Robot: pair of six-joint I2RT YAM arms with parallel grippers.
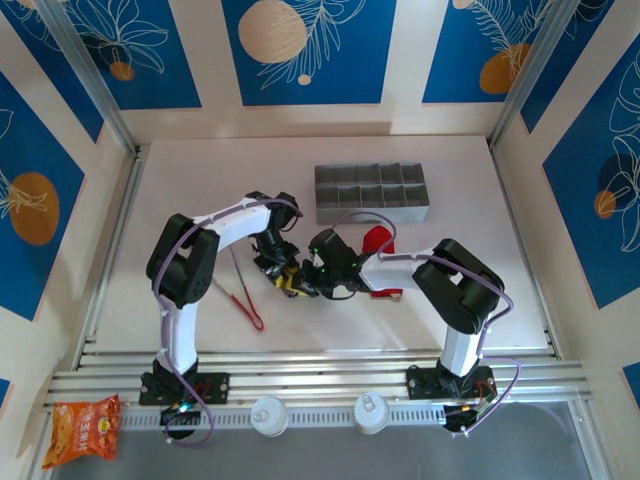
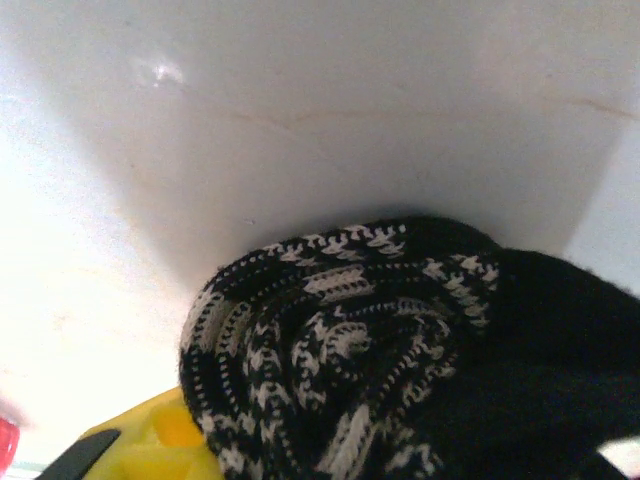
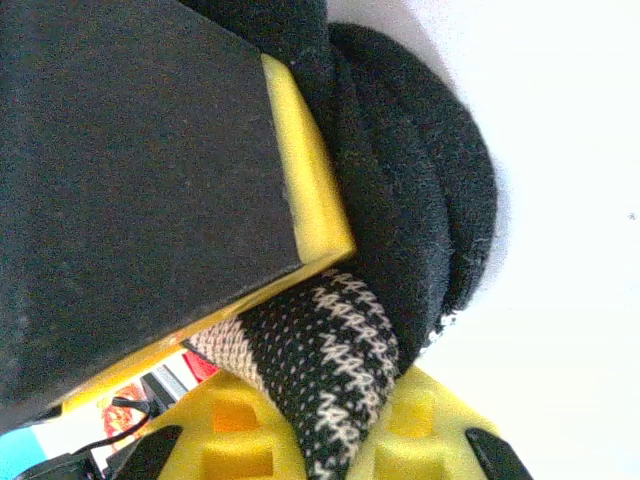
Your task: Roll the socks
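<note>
You are mid-roll on the black sock (image 2: 330, 340), which lies on the counter (image 1: 480, 220) on your side of the grey tray (image 1: 372, 193). Your right claw (image 3: 335, 440) is closed tight on it. The left claw (image 1: 283, 272) is partly open. Next, roll it tighter.

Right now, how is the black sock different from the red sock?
The black sock has grey-white stripes; the red sock is plain red. The black sock is wound into a roll; the red sock just lies on the table, partly hidden. The right gripper pinches the black sock; nothing holds the red sock. Both are soft fabric.
</note>
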